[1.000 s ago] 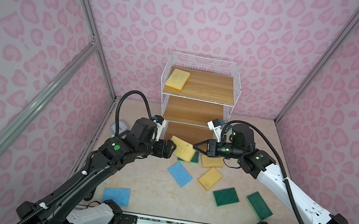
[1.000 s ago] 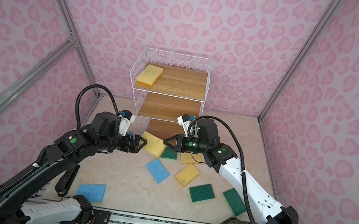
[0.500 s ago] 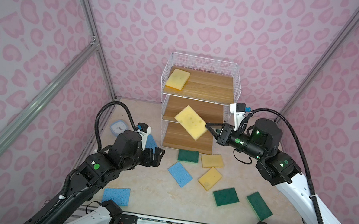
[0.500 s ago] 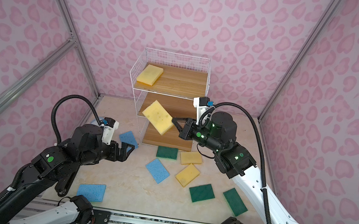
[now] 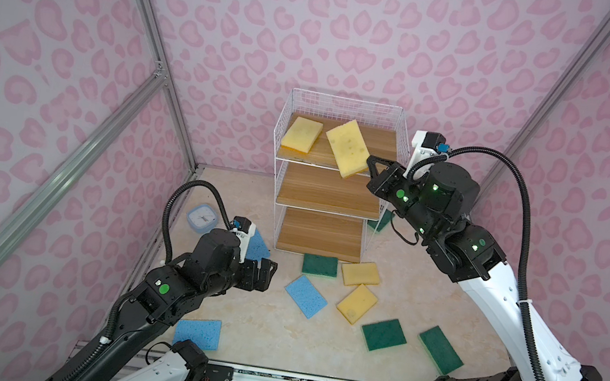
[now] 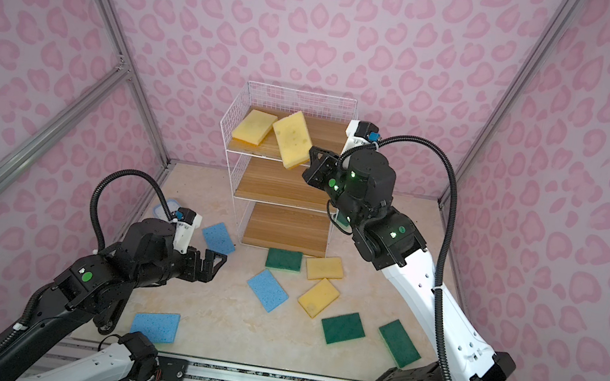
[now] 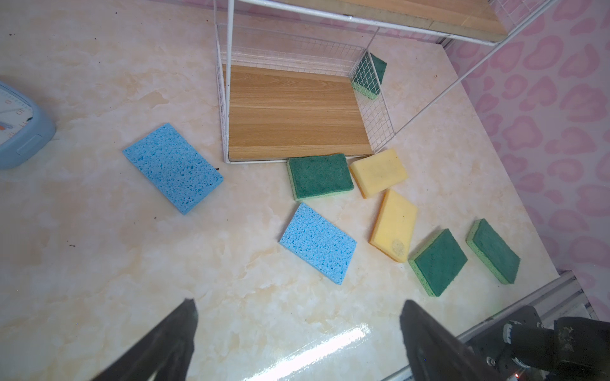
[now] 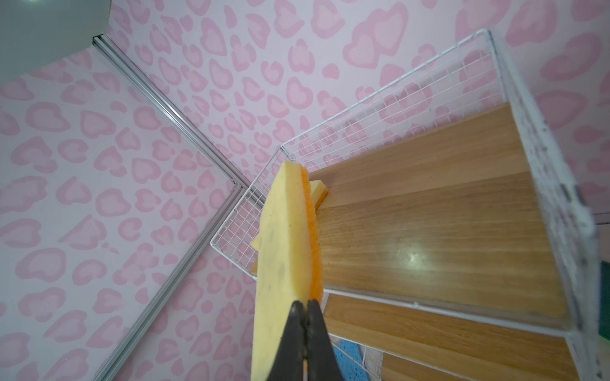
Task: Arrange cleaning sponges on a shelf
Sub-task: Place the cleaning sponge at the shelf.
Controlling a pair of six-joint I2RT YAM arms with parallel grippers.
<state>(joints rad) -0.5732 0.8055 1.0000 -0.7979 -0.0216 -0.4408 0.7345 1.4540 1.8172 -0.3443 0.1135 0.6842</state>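
The shelf (image 5: 329, 195) (image 6: 279, 187) stands at the back, with one pale yellow sponge (image 5: 301, 134) (image 6: 254, 126) lying on its top board. My right gripper (image 5: 370, 164) (image 6: 311, 155) (image 8: 305, 305) is shut on the edge of another yellow sponge (image 5: 347, 146) (image 6: 291, 137) (image 8: 280, 264), held tilted over the top tier's front edge. My left gripper (image 5: 267, 272) (image 6: 217, 264) (image 7: 298, 306) hangs open and empty above the floor, left of a blue sponge (image 5: 305, 296) (image 7: 318, 242). Several more sponges, yellow (image 5: 356, 303), green (image 5: 320, 265) and blue (image 5: 198, 333), lie on the floor.
A small light-blue clock (image 5: 202, 218) (image 7: 16, 128) sits on the floor left of the shelf. One green sponge (image 5: 381, 222) (image 7: 376, 71) lies behind the shelf's right side. Pink patterned walls close in the back and both sides.
My right gripper has carried the yellow sponge from mid-air between the grippers up to the shelf's top tier. The left arm has drawn back to the left and lower, staying open.
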